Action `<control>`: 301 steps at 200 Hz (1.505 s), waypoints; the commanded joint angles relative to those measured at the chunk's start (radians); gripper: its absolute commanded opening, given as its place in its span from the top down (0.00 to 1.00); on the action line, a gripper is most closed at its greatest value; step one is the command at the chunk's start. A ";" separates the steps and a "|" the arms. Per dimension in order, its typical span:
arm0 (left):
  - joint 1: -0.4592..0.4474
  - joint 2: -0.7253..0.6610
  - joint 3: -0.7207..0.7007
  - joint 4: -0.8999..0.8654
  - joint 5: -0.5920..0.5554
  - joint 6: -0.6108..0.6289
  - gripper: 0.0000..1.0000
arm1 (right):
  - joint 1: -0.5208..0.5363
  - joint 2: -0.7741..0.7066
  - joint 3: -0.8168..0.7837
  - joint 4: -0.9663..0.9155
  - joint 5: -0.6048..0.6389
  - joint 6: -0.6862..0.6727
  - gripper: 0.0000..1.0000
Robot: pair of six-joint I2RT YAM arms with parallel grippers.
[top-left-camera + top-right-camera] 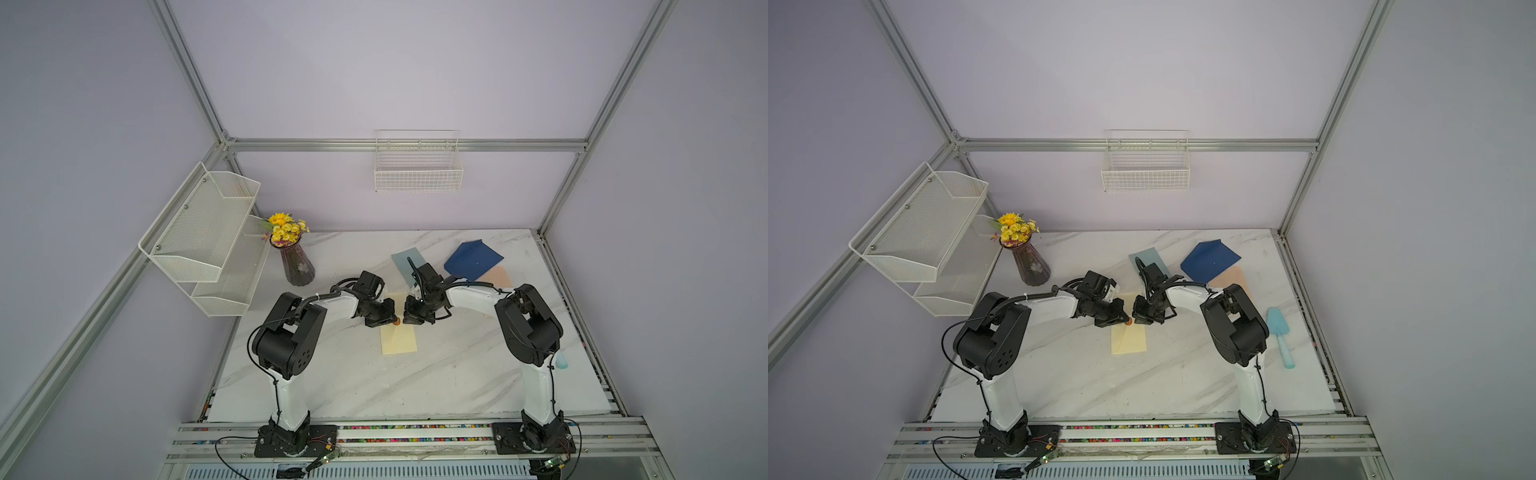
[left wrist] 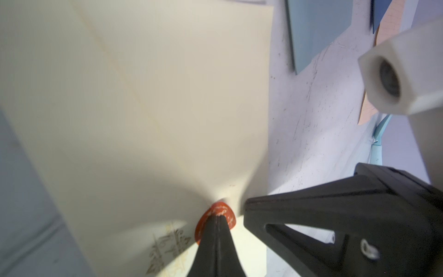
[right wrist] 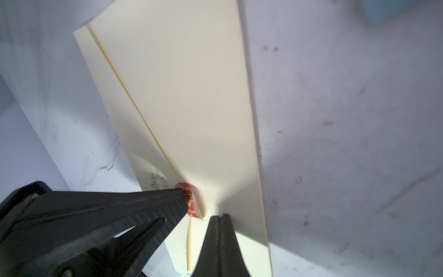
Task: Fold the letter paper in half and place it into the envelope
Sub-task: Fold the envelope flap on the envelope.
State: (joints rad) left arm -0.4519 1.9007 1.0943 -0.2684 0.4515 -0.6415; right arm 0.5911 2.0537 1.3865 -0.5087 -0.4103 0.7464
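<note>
Progress is at an early stage by my reading: no folded sheet is visible anywhere. The cream envelope (image 1: 399,340) lies flat at the centre of the desk (image 1: 353,382), and both arms meet over its far half. The left fingers (image 2: 208,242) are fully closed on the red seal (image 2: 215,211) at the tip of the flap. The right fingers (image 3: 227,242) are fully closed too, their tips at the cream paper just beside that seal. The flap still lies almost flat on the envelope body. A blue-grey sheet (image 1: 405,257) lies flat at the far centre, partly hidden by the right arm. A peach sheet (image 1: 496,276) lies far right under a dark blue envelope (image 1: 473,259). I cannot tell which sheet is the letter paper. Folding and insertion both appear outstanding.
</note>
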 commanded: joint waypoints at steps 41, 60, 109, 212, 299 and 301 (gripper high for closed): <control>-0.002 0.083 0.026 -0.117 -0.033 0.063 1.00 | 0.006 -0.039 0.008 0.007 -0.026 -0.003 1.00; -0.002 0.092 0.039 -0.124 -0.030 0.066 1.00 | 0.006 -0.020 0.002 0.030 -0.050 0.009 1.00; -0.002 0.099 0.046 -0.127 -0.024 0.068 1.00 | 0.007 0.030 0.042 0.038 -0.097 0.011 1.00; -0.001 0.093 0.056 -0.143 -0.009 0.084 1.00 | 0.012 0.051 0.052 -0.053 0.010 -0.014 1.00; -0.001 0.089 0.055 -0.174 -0.019 0.112 1.00 | 0.012 -0.020 -0.021 -0.119 0.136 -0.027 1.00; -0.001 0.090 0.056 -0.174 -0.019 0.112 1.00 | 0.012 -0.020 -0.022 -0.120 0.139 -0.027 1.00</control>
State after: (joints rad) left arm -0.4500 1.9499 1.1667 -0.3389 0.4927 -0.5632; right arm 0.6033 2.0586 1.4052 -0.5541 -0.3546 0.7277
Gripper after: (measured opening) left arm 0.047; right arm 0.044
